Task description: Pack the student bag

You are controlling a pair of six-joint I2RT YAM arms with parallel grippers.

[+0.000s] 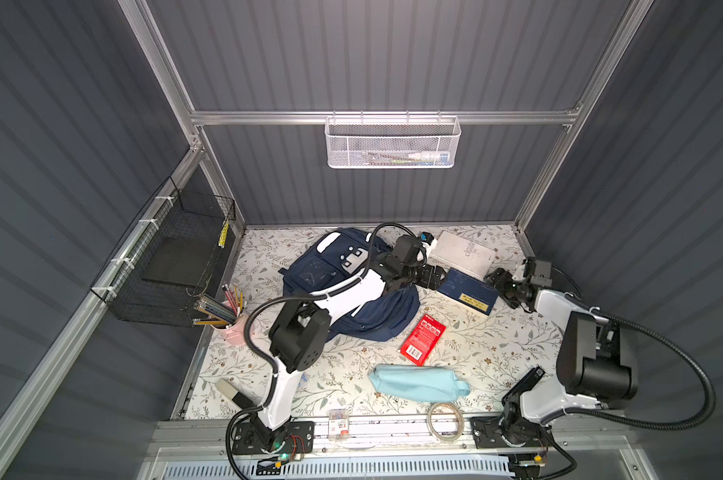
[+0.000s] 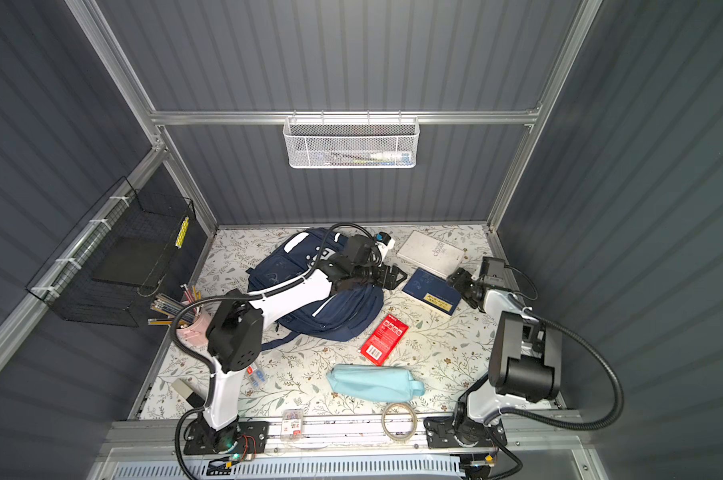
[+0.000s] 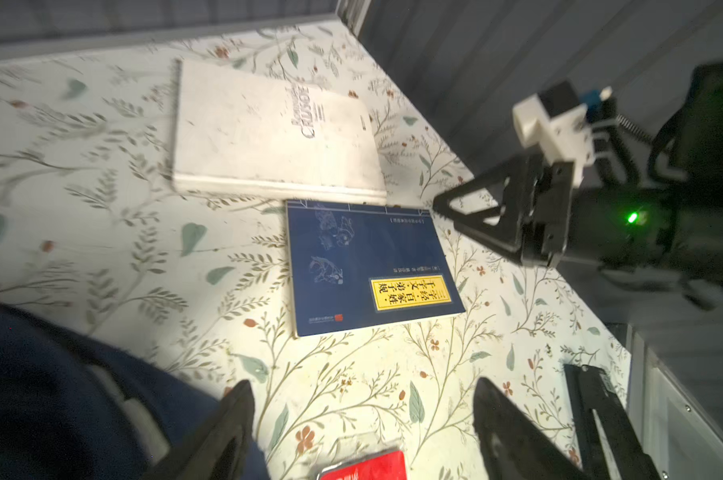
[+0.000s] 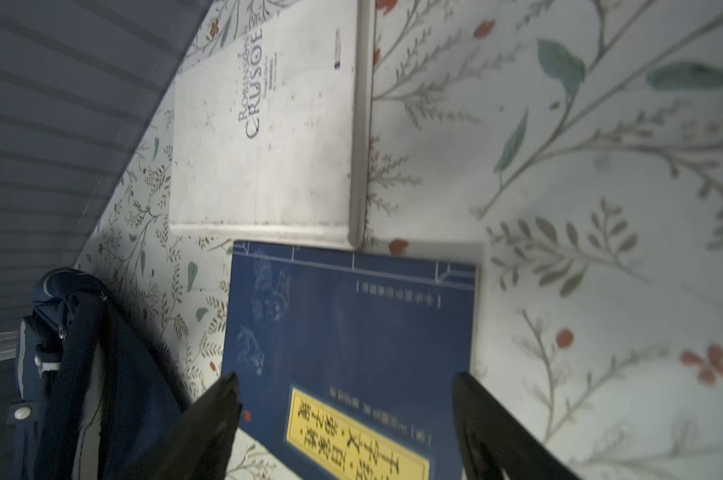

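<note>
Navy fabric, the student bag (image 1: 310, 270) lies beneath the left arm (image 1: 351, 293), just behind the left claw (image 1: 438, 277). The white book (image 1: 461, 253) lies beyond both claws, touching the blue book (image 1: 470, 293), which lies between them. The left claw's jaws stand apart over bare floral cloth (image 1: 497, 353); the right claw (image 1: 492, 279) hangs above the blue book's edge, jaws apart too, gripping nothing.

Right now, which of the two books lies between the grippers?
The blue book with the yellow label: it lies between the open left gripper and right gripper. The white book lies farther back, outside that gap.
</note>
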